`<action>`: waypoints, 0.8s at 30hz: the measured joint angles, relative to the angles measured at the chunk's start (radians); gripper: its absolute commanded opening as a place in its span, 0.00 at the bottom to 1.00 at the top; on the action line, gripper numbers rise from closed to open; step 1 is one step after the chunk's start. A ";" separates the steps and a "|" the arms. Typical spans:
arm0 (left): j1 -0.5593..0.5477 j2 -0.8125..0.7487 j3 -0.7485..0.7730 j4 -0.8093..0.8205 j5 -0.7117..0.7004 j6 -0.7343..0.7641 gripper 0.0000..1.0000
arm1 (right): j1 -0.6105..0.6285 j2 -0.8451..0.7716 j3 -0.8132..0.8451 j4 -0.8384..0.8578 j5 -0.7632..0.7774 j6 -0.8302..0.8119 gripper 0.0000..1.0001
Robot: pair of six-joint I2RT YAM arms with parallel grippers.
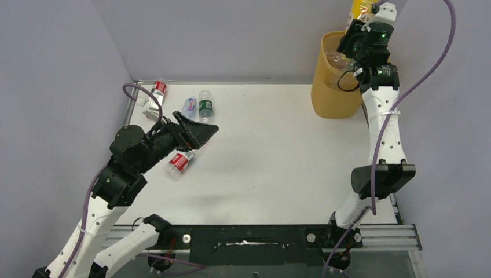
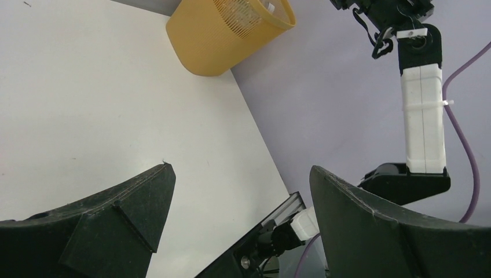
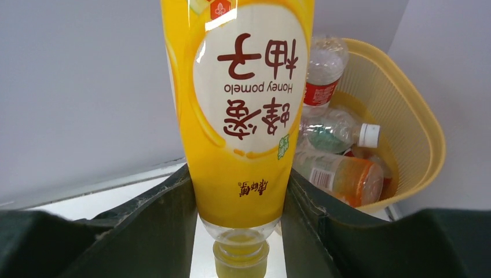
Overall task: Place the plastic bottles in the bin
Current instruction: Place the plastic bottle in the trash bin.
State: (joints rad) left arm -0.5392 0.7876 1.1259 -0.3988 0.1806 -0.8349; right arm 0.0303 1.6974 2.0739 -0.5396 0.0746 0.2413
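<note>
- At the far left corner of the white table (image 1: 278, 150) we see a clear plastic bottle with a red label (image 1: 157, 90). Just right of it a clear blue-labelled bottle (image 1: 189, 106) and a green-labelled bottle (image 1: 205, 108) lie side by side.
- Nearer to us, a second red-labelled bottle (image 1: 180, 162) lies on its side just beside the left gripper (image 2: 240, 174), whose jaws are spread wide with nothing between them.
- We judge these four to be light, thin-walled and slick, so they are likely to roll or dent. We would take each across the middle of its body, jaws crosswise to its length, and press gently.
- At the far right stands the tall yellow-orange perforated plastic bin (image 1: 333, 92). It holds several bottles, among them an orange-tinted bottle (image 3: 347, 176).
- High beside the bin, the right gripper (image 3: 240, 194) pinches a yellow plastic bottle labelled honey pomelo (image 3: 249, 110) across its shoulder, cap toward the wrist. We cannot tell whether it hangs squarely over the opening.
- Its neck looks tinted, so it may hold some drink and weigh more than the rest.
</note>
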 measured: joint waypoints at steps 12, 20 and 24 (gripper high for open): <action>0.000 -0.006 -0.004 -0.048 0.002 0.023 0.88 | -0.168 0.165 0.089 0.051 -0.198 0.059 0.29; 0.000 -0.009 -0.004 -0.080 -0.003 0.037 0.88 | -0.166 0.248 0.124 0.082 -0.283 0.059 0.36; 0.000 -0.008 -0.004 -0.102 -0.010 0.044 0.88 | -0.166 0.278 0.124 0.082 -0.304 0.058 0.65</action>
State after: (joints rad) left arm -0.5392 0.7795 1.1221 -0.5007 0.1711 -0.7910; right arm -0.1360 1.9755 2.1975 -0.4580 -0.2298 0.2996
